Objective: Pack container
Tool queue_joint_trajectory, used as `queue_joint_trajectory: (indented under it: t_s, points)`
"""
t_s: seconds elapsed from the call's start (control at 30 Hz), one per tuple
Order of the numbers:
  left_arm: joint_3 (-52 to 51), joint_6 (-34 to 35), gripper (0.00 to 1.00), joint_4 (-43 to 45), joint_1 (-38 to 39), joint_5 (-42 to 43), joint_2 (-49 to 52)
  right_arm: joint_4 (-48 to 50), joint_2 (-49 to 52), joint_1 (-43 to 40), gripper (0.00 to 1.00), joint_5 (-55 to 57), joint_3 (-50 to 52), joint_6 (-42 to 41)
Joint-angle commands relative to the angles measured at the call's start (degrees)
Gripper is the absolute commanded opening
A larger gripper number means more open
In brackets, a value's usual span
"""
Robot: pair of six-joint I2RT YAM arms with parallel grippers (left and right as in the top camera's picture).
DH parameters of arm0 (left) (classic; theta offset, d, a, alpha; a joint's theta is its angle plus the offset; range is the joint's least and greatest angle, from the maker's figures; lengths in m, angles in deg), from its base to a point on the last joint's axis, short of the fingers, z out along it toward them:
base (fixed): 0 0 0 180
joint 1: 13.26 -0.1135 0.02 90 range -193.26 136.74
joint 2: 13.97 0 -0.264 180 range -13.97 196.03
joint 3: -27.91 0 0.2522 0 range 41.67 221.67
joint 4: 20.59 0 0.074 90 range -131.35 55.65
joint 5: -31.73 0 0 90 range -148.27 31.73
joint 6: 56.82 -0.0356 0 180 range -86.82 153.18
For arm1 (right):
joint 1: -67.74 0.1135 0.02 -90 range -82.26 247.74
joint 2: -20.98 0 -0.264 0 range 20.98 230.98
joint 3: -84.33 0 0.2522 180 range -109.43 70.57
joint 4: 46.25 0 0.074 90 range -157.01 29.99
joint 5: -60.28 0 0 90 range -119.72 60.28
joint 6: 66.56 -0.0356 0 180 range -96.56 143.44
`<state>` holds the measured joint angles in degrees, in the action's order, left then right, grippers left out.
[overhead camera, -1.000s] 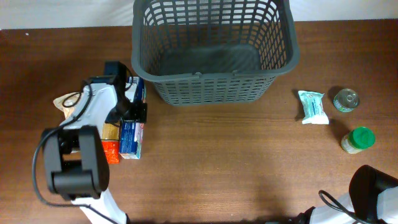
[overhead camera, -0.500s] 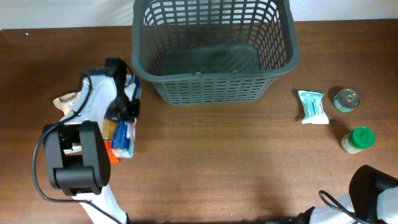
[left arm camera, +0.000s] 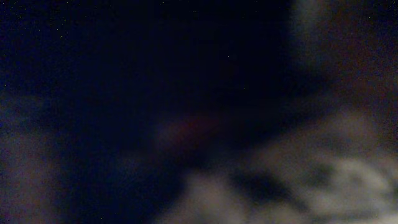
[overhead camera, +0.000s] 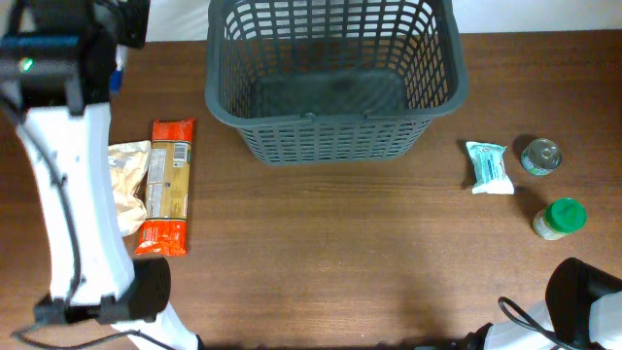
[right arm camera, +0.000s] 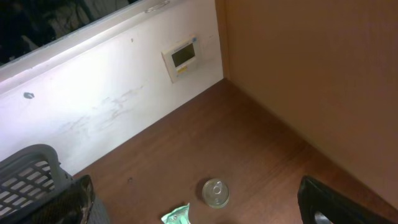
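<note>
The left arm (overhead camera: pixel 60 194) stands tall from its base at the near left corner, its white link running up the left side of the overhead view to a dark head in the far left corner, close under the camera. A sliver of blue (overhead camera: pixel 118 74) shows beside that head, though what it is cannot be told. The left jaws are closed on something, though the left wrist view is dark and blurred throughout. The right arm (overhead camera: pixel 583 301) is held high at the near right corner, with some of its white and black parts in the overhead view. Its wrist camera looks over the right end of the counter (overhead camera: pixel 340 253) toward a white wall, and the right jaws are spread wide around nothing, one dark finger (right arm camera: pixel 323 205) at each lower corner of that view. The container (overhead camera: pixel 335 141) sits at the far middle of the counter, upright with its mouth open, its far rim reaching the counter's back edge. Left of it, apart from its wall, an orange pack (overhead camera: pixel 165 199) lies lengthwise, touching a crinkled beige bag (overhead camera: pixel 124 180) on its left side. To the right, well clear of the container, lie a white-and-teal pack (overhead camera: pixel 489 167), a small metal can (overhead camera: pixel 540 156) just beside it, and a green-lidded jar (overhead camera: pixel 559 219) nearer the front. Bare wood runs across the whole front of the counter between the two groups.
</note>
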<state>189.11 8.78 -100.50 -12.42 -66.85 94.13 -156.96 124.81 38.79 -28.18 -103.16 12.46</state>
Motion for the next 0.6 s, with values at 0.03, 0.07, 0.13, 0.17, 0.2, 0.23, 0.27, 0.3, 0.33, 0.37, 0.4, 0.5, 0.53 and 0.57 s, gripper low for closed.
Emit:
queue_joint_trajectory:
  t_s: [0.03,0.07,0.13,0.17,0.2,0.23,0.27,0.3,0.33,0.37,0.4,0.5,0.53,0.57]
  points:
    - [1.6,-27.1,0.01,3.2,7.2,13.9,0.2,-0.3,-0.2,-0.4,0.99,0.7,-0.1,-0.4]
    - [1.3,-30.2,0.02,4.2,9.0,14.4,0.8,-0.3,-0.2,-0.4,0.99,0.7,-0.1,-0.4]
    - [0.7,-38.0,0.01,7.7,14.3,14.4,4.2,-0.3,-0.2,-0.4,0.99,0.7,-0.1,-0.4]
    - [0.7,-40.0,0.02,8.5,15.7,14.4,5.6,-0.3,-0.2,-0.4,0.99,0.7,-0.1,-0.4]
    - [0.7,-41.8,0.01,9.0,16.8,14.4,7.3,-0.3,-0.2,-0.4,0.99,0.7,-0.1,-0.4]
    - [0.7,-43.4,0.02,9.2,17.8,14.3,8.9,-0.3,-0.2,-0.4,0.99,0.7,-0.1,-0.4]
    - [0.7,-44.9,0.02,9.2,18.8,14.2,10.9,-0.3,-0.2,-0.4,0.99,0.7,-0.1,-0.4]
    - [0.7,-45.6,0.02,9.2,19.4,13.9,13.0,-0.3,-0.2,-0.4,0.99,0.7,-0.1,-0.4]
    - [0.7,-45.8,0.02,9.2,19.9,13.5,14.7,-0.3,-0.2,-0.4,0.99,0.7,-0.1,-0.4]
    - [0.7,-45.8,0.02,9.2,20.3,13.2,16.9,-0.3,-0.2,-0.4,0.99,0.7,-0.1,-0.4]
    - [0.7,-45.9,0.02,9.1,20.6,13.1,19.0,-0.3,-0.2,-0.4,0.99,0.7,-0.1,-0.4]
    - [0.7,-45.9,0.02,9.2,21.1,13.1,25.2,-0.3,-0.2,-0.4,0.99,0.7,-0.1,-0.4]
    - [0.7,-45.9,0.01,9.2,21.3,13.0,26.9,-0.3,-0.2,-0.4,0.99,0.7,-0.1,-0.4]
    - [0.7,-45.7,0.02,9.2,21.5,13.1,28.5,-0.3,-0.2,-0.4,0.99,0.7,-0.1,-0.4]
